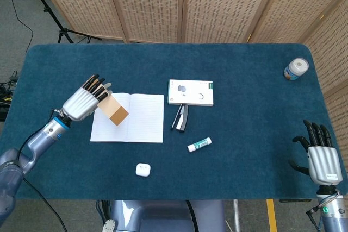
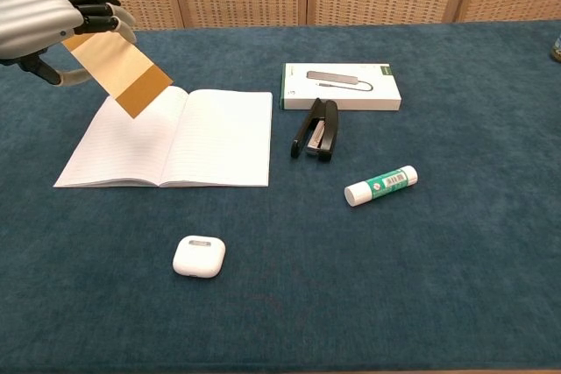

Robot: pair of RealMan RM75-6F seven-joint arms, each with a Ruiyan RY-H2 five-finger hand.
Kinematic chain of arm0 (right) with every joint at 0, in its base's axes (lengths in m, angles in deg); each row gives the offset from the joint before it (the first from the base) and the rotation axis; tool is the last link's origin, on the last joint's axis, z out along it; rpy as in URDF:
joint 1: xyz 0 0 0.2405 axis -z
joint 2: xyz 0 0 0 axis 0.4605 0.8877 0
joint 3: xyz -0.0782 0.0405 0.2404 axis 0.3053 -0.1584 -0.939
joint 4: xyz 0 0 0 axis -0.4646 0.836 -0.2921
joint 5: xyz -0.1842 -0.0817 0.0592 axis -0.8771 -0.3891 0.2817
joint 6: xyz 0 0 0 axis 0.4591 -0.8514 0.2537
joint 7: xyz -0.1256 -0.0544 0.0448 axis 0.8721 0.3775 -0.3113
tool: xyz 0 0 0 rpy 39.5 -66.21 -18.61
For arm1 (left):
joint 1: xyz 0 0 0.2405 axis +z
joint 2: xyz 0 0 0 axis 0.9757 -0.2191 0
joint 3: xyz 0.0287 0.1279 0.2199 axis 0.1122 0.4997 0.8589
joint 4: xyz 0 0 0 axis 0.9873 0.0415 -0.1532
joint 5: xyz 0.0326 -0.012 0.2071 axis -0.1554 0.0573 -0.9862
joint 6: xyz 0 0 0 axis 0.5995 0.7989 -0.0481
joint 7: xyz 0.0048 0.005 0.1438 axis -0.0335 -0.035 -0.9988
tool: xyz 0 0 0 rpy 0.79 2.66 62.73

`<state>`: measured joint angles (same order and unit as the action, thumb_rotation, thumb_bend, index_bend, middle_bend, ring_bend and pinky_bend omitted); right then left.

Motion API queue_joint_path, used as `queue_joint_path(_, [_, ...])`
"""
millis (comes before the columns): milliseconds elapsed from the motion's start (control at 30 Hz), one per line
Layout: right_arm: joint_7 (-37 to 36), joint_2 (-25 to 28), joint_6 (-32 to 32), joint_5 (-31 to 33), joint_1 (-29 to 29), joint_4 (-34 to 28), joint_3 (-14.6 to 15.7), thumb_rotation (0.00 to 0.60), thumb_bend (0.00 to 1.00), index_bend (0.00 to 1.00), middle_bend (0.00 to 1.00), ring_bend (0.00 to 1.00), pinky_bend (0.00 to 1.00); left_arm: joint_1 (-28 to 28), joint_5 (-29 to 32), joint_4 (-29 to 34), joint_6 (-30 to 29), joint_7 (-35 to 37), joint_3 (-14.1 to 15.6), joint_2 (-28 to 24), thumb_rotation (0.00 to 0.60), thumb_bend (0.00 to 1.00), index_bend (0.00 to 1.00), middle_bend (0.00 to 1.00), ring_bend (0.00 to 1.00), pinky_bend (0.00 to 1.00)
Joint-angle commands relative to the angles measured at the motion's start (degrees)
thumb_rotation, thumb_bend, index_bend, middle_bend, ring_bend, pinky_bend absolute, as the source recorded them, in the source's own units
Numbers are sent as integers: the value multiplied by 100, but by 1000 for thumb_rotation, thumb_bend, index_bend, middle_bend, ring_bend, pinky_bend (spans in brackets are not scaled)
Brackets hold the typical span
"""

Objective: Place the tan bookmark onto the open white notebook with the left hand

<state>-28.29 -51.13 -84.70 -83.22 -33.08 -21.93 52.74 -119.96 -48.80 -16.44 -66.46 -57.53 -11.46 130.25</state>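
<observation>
The tan bookmark (image 2: 119,68) is gripped at its upper end in the left hand (image 1: 82,103) and held tilted above the left page of the open white notebook (image 2: 175,140) (not touching it), while the right hand (image 1: 320,157) is kept empty, fingers spread.

I can't read any words or numbers here. The white box (image 2: 341,86) has a green strip on one end and a picture of a long grey thing, but its print is too small to read. The glue stick (image 2: 380,186) has a green label with tiny marks that stay blurry. The notebook (image 2: 172,137) pages show only faint lines. The little bottle (image 1: 296,69) at the far corner has a blue label, too small to read.
</observation>
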Motion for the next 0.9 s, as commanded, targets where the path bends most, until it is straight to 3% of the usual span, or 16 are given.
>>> queue_joint_path(33, [-11, 11, -15, 22, 12, 4, -14, 600, 131, 382, 63, 0, 0, -88, -113, -113, 10, -18, 113, 95, 600, 386, 352, 200, 88, 58])
queue_joint_path(900, [-144, 107, -101, 191, 131, 127, -83, 600, 131, 382, 63, 0, 0, -586, -404, -668, -109, 273, 470, 583, 600, 376, 352, 199, 88, 58])
